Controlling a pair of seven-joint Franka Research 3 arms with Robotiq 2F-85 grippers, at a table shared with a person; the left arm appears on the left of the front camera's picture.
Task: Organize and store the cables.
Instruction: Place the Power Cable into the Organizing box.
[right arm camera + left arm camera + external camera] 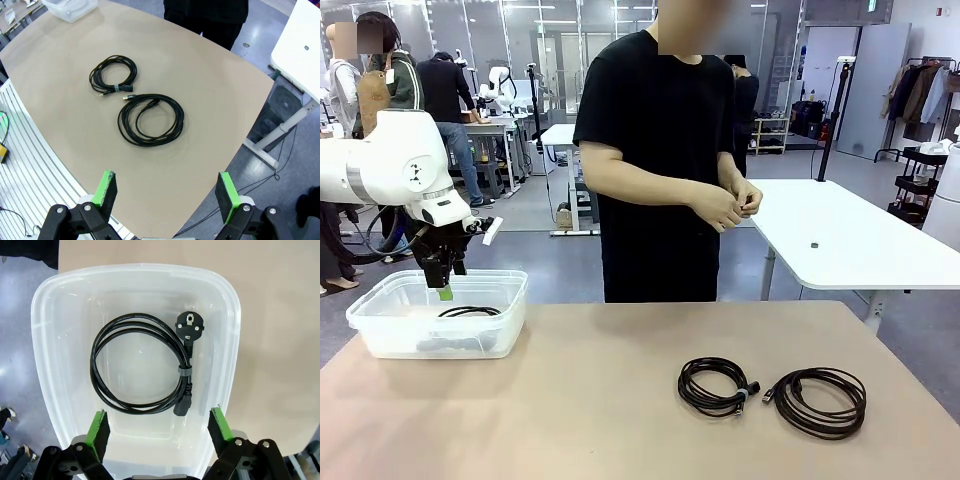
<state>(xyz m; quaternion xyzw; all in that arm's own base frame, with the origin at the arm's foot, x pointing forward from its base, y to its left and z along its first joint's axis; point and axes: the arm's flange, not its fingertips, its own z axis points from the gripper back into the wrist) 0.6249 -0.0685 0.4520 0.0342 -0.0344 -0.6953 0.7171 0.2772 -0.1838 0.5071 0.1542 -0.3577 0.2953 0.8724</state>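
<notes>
Left wrist view looks straight down between the left gripper's (158, 415) green pads (98, 429), which stand wide apart with nothing between them. Right under them sits a clear plastic tub (135, 270), and one black cable (93, 362) lies flat on its floor, wound in a round loop. A small tie (185, 371) holds the loop together on one side. A round wall plug (190, 326) rests at one end of the tie and a smaller connector at the other, nearer the pads.

From the front, the left gripper (444, 290) hangs just above the tub's (380, 335) rim, at the left end of the tan table (570, 400), with the cable (470, 311) showing through the wall.

The right gripper (166, 177) is also spread wide and holds nothing; it hovers high above the near edge of the table (200, 75). Two more black cables lie on the tabletop, well apart from the tub. The smaller coil (95, 76) has a light band and lies just beside the larger coil (123, 124), plug ends close together. In the front view the smaller coil (683, 385) is left of the larger coil (860, 403), right of the table's middle.

A person in black stands at the far side, hands (735, 205) together at the waist, away from the table.
</notes>
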